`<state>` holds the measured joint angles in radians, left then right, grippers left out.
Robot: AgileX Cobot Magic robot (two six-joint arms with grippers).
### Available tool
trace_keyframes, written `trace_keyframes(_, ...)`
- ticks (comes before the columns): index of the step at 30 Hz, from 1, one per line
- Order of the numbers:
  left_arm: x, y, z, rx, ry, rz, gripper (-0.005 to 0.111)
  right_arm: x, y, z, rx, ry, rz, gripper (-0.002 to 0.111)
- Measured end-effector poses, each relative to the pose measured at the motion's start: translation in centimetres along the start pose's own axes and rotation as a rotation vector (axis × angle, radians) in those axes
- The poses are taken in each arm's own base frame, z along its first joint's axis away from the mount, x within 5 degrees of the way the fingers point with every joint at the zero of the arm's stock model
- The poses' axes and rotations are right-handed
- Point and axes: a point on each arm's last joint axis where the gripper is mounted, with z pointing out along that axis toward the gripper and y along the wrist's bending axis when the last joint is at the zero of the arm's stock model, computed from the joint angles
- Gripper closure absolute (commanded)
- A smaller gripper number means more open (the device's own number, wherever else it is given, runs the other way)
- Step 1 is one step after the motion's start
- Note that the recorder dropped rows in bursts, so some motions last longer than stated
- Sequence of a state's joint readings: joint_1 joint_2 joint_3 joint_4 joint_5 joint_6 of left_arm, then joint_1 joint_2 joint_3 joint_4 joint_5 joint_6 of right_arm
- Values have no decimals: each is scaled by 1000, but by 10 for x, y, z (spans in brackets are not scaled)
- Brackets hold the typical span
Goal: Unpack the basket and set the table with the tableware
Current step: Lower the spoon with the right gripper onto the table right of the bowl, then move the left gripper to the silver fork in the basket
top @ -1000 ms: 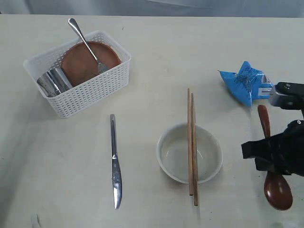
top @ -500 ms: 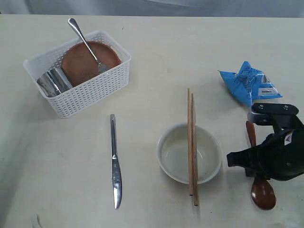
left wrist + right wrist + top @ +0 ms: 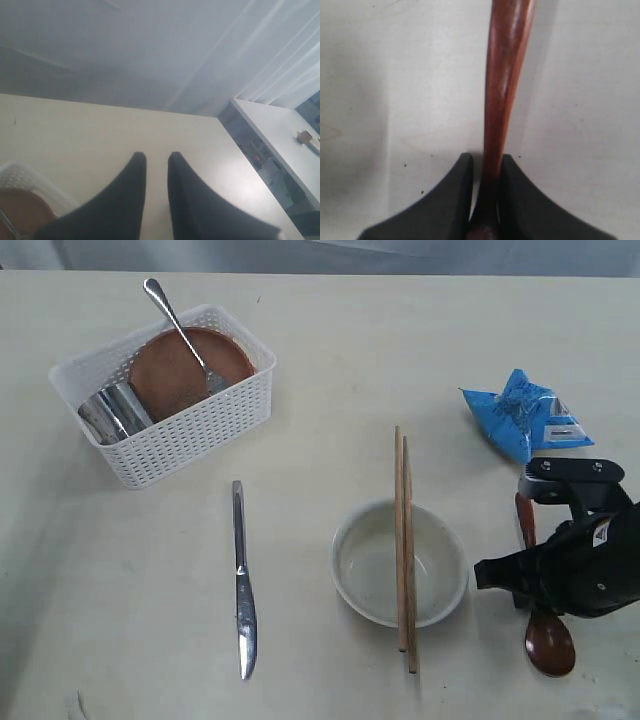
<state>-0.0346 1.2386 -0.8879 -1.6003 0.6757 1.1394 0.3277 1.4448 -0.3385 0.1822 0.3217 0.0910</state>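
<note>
Right gripper [image 3: 485,161] was closed on the handle of the wooden spoon [image 3: 549,643], kept just right of the bowl [image 3: 368,575] at the near right of the table [image 3: 330,390], apparently to be laid beside that setting, while nothing was held between the left gripper's [image 3: 156,160] narrowly parted jaws.

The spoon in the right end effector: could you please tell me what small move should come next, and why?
Probably open the right end effector and let go. Its jaws clamp the spoon by the handle, and the spoon already points lengthwise just right of the bowl, seemingly down at table level, a sensible spot in the setting.
</note>
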Motion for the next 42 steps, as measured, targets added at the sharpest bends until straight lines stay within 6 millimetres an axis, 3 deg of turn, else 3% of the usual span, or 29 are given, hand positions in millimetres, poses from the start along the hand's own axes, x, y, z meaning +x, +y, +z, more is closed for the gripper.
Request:
trace_keyframes(3,0,0,0,0,0,0,91,0,0,0,0,-2,-2,73)
trace_keyframes(13,-1,2,0,-19,-9,8,91,-1,0,0,-1,-7,-1,74)
trace_keyframes(17,-4,8,-1,-110,-1,138,91,-4,2,-5,-7,10,-3,74)
trace_keyframes(27,-14,37,-1,-425,89,400,91,-24,14,-54,-62,-68,-27,74)
trace_keyframes(35,19,93,31,-526,348,422,91,-9,15,-102,-131,-220,-38,74)
trace_keyframes(42,42,130,51,-580,450,448,94,11,18,-139,-253,-377,-4,74)
